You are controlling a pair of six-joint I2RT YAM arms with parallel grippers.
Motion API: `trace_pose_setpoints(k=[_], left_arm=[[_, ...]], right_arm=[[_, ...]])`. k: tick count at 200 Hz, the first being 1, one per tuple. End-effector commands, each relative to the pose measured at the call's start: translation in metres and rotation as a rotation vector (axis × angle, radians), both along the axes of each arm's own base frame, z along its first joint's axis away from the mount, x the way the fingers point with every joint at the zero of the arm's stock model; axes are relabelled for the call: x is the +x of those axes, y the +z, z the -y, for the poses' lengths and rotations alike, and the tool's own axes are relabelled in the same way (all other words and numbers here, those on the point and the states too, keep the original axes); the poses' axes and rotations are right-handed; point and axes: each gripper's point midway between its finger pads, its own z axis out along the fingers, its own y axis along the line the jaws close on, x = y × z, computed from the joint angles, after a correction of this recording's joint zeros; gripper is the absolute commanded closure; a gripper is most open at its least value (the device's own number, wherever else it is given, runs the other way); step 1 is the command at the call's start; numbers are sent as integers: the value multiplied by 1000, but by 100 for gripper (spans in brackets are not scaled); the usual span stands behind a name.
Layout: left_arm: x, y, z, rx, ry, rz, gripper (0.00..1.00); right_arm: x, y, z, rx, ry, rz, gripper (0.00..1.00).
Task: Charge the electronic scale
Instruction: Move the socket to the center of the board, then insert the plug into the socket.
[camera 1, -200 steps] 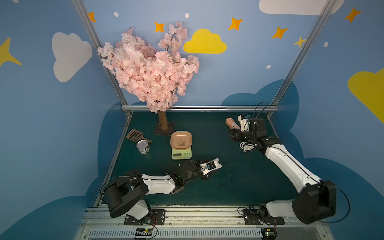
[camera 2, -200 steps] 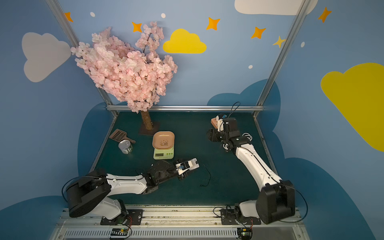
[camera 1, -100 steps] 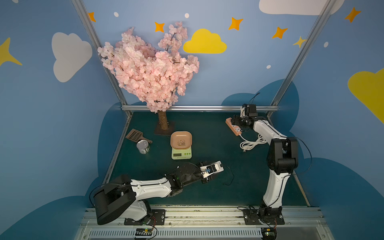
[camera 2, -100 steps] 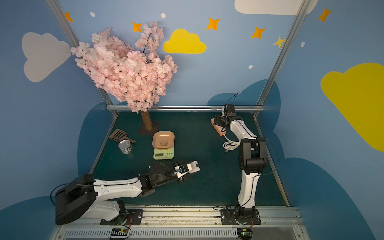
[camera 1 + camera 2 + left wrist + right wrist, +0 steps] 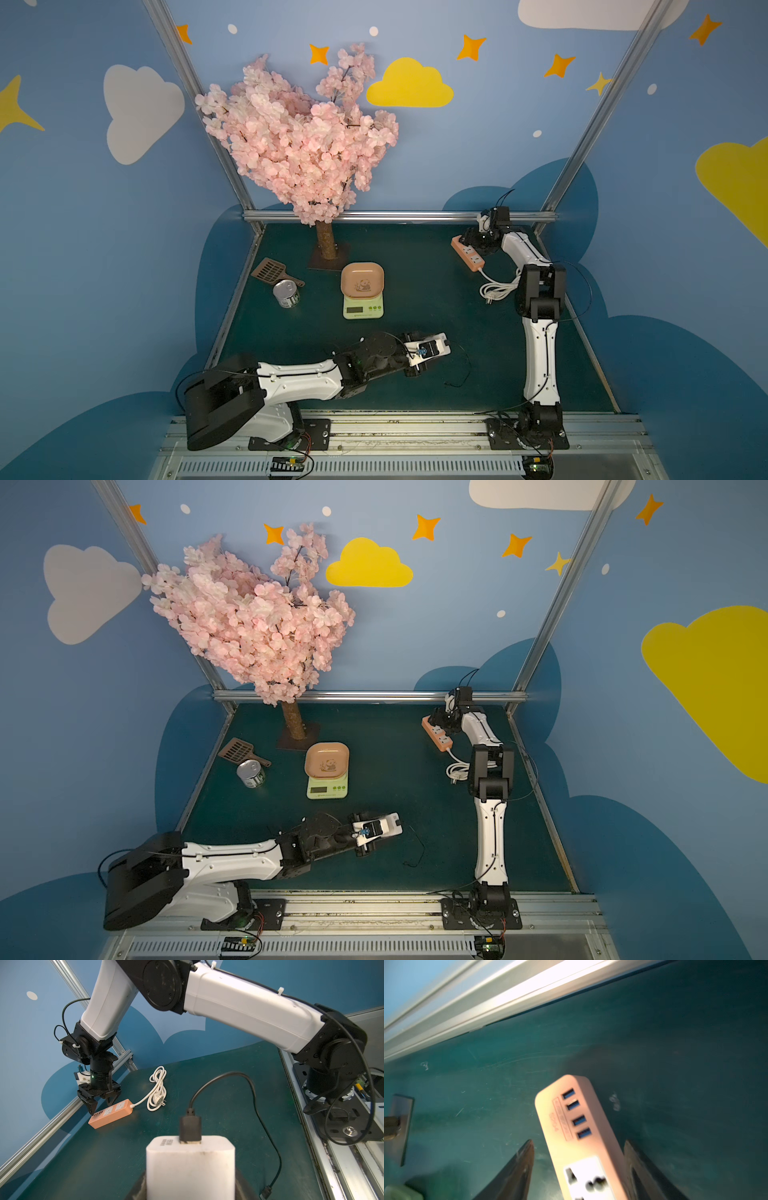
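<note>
Green counter [image 5: 419, 316] has open room between the hands. The electronic scale [image 5: 363, 306], its peach tray [image 5: 362, 281] showing only a panda drawing, stands well apart from the left hand [image 5: 436, 351]. The right hand [image 5: 101, 1106], jaws spread, straddles the orange power strip [image 5: 116, 1113] near the back rail [image 5: 399, 216]. The left hand clamps a white charger block [image 5: 190, 1167], black cable [image 5: 257, 1109] trailing
</note>
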Motion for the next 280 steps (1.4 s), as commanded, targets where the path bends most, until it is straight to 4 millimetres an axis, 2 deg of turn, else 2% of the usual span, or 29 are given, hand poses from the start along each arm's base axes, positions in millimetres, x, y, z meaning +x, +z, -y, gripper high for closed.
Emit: trace_pose_setpoints(k=[1,39,79,106,146,164,177,212,237,250,280], left_arm=[[3,19,4,-25,7,39,77],[3,21,4,-2,13,60,77],[8,15,-1,9,45,86,77],[6,18,-2,-7,40,81,77],[9,17,1,-23,46,76,77],[10,16,1,-23,52,80,77],[15,15,0,-22,76,85,77],[25,24,-5,-55,96,100,75],[38,32,-11,-71,114,99,75],[44,35,-13,-85,120,100,75],[55,42,-17,-99,132,116,76]], right_arm=[[-9,8,-31,65,109,-23,34],[-26,6,-63,59,209,-24,34],[-71,3,-102,77,309,-85,37],[-101,3,-111,87,333,-106,38],[-146,25,-125,103,377,-122,40],[-165,42,-126,100,392,-110,41],[-179,63,-125,108,391,-88,41],[-231,133,-127,169,417,15,46],[-272,175,-122,212,413,97,46],[-294,192,-122,238,433,124,46],[-348,210,-123,299,496,140,41]])
